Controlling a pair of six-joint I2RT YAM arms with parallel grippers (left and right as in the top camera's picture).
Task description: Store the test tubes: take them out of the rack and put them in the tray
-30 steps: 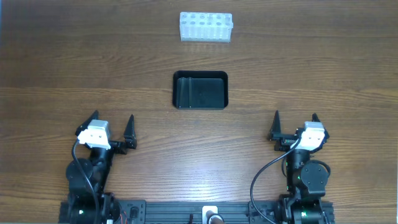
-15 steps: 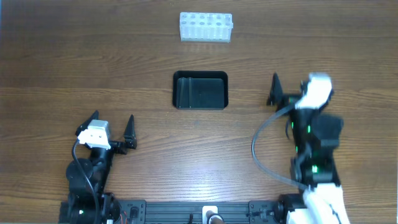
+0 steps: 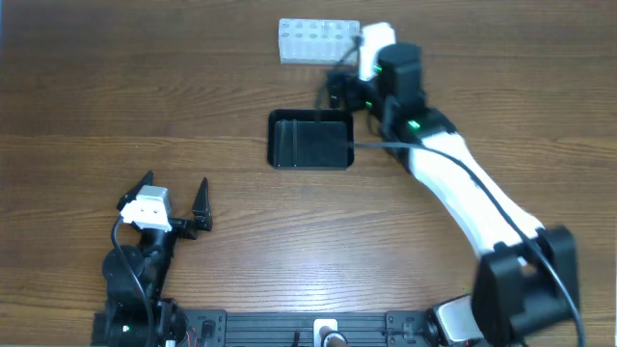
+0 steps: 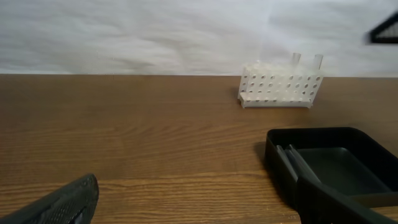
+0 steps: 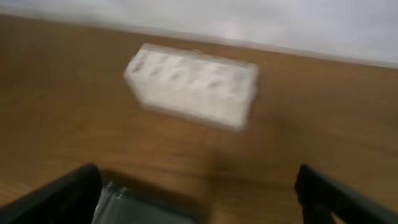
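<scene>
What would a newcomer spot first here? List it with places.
The right arm stretched diagonally across the wooden table, its open right gripper near the white rack at the far edge. Next, the black tray mid-table, just nearer than the rack, and the left gripper open by its base.
</scene>
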